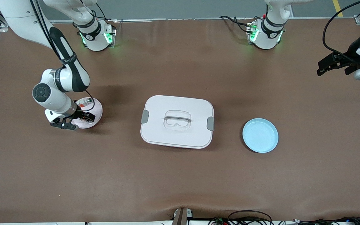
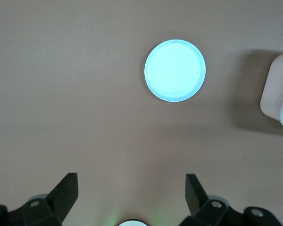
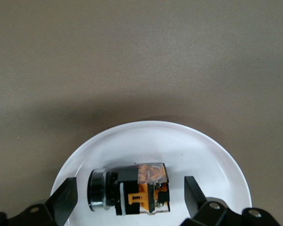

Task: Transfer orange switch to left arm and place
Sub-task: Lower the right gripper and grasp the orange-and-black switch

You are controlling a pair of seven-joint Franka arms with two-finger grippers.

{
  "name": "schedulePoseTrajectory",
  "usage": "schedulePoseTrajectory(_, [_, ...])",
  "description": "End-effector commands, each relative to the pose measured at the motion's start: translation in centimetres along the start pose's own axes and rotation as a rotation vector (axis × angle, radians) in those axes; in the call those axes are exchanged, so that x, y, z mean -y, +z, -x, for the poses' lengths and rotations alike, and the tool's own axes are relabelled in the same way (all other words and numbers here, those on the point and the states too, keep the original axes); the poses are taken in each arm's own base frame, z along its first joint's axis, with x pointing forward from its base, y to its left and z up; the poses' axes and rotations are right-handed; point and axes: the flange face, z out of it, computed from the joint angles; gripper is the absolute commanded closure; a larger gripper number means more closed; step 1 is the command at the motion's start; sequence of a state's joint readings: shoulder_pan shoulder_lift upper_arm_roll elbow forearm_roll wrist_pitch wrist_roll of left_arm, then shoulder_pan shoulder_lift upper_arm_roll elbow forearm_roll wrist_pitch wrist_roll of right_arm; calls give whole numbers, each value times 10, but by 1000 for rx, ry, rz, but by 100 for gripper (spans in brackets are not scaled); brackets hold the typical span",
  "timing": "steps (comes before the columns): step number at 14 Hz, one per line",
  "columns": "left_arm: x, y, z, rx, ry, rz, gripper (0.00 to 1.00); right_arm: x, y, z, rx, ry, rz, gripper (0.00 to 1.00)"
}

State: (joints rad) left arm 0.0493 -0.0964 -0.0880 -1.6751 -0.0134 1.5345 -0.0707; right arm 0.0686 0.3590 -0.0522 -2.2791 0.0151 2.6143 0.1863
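Observation:
The orange switch (image 3: 132, 188), a black block with an orange face and a metal-ringed end, lies on its side on the pink plate (image 3: 179, 141) at the right arm's end of the table. My right gripper (image 3: 130, 193) is low over this plate (image 1: 96, 107), open, with one finger on each side of the switch and small gaps between. In the front view the right gripper (image 1: 75, 121) mostly hides the switch. My left gripper (image 1: 321, 68) waits open and empty in the air over bare table at the left arm's end. The white box (image 1: 177, 121) stands mid-table.
A small white-grey part with a red mark (image 1: 85, 101) lies on the pink plate, farther from the front camera than the switch. An empty light-blue plate (image 1: 260, 135) lies between the box and the left arm's end; the left wrist view shows the plate (image 2: 175, 70) and a box corner (image 2: 278, 92).

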Motion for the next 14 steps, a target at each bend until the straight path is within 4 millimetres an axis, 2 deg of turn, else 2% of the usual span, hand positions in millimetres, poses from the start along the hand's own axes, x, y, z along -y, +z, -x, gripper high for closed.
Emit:
schedulePoseTrajectory(1, [2, -5, 3, 6, 7, 17, 0, -3, 10, -6, -14, -10, 6, 0])
schedulePoseTrajectory(14, [2, -4, 9, 43, 9, 16, 0, -3, 23, 1, 10, -12, 10, 0])
